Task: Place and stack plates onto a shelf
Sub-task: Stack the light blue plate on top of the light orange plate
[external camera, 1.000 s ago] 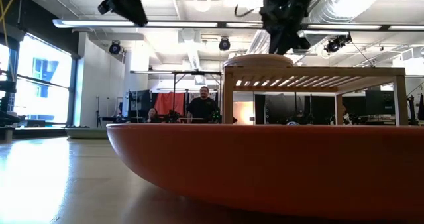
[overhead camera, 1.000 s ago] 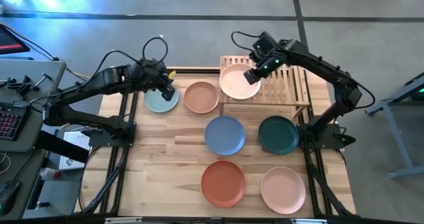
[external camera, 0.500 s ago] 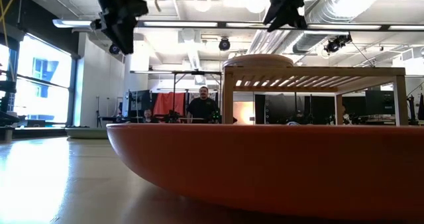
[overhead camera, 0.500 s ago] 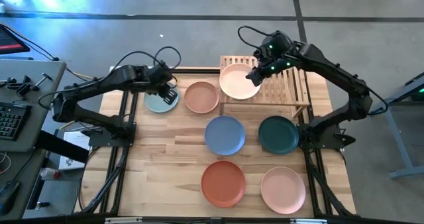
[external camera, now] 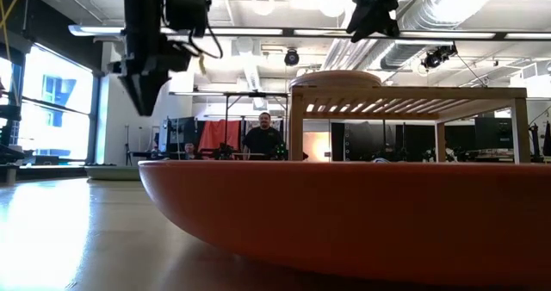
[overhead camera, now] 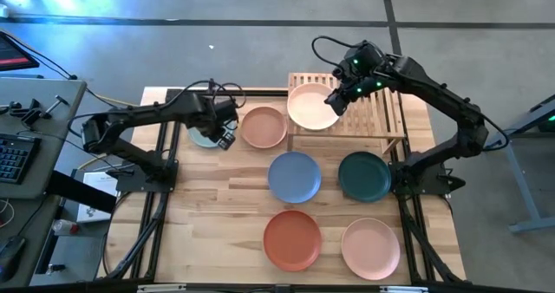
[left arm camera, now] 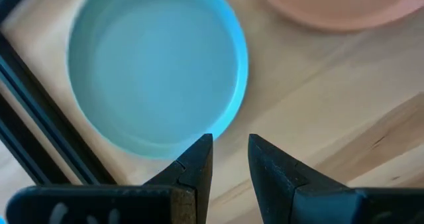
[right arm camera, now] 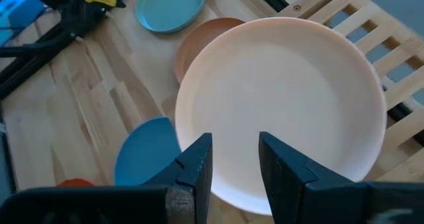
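The left gripper (left arm camera: 228, 159) is hovering over the rim of the round pale teal plate (overhead camera: 205, 133) on the butcher-block tabletop (overhead camera: 225, 206), fingers slightly parted, holding nothing. The right gripper (right arm camera: 232, 159) is hanging empty, narrowly parted, above the cream plate (overhead camera: 312, 107) sitting on the slatted light-wood shelf (overhead camera: 381, 115).

seven plates (overhead camera: 294, 177) — one shelf (overhead camera: 386, 111) — two arms (overhead camera: 156, 116)
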Robot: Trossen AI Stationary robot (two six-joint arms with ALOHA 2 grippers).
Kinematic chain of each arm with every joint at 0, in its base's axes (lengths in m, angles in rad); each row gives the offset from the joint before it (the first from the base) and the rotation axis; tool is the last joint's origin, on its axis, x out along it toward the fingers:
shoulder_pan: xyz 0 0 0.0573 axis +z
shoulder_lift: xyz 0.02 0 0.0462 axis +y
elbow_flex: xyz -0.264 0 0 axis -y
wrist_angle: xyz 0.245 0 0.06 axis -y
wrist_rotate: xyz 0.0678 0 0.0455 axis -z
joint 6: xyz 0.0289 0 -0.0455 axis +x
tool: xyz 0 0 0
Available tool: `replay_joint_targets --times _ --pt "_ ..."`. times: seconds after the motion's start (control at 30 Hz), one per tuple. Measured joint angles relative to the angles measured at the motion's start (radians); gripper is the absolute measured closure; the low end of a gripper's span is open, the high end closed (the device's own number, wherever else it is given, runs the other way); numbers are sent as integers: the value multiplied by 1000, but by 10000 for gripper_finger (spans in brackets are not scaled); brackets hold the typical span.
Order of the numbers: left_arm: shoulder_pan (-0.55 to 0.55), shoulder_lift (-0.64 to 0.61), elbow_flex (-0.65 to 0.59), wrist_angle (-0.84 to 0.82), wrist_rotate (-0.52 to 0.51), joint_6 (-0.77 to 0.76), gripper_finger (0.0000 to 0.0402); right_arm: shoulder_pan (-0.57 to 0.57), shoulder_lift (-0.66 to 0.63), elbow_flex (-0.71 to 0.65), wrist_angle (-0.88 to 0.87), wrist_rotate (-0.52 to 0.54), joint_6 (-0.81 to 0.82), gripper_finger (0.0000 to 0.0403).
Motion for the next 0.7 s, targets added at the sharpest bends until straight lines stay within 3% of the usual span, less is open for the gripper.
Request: replay_joint_targets --times 0.37,0.7 --pt "34 0 -157 151 69 -8 316 0 1 0 0 40 -10 302" --pt "34 0 -227 280 95 -9 316 0 2 0 0 41 -36 302"
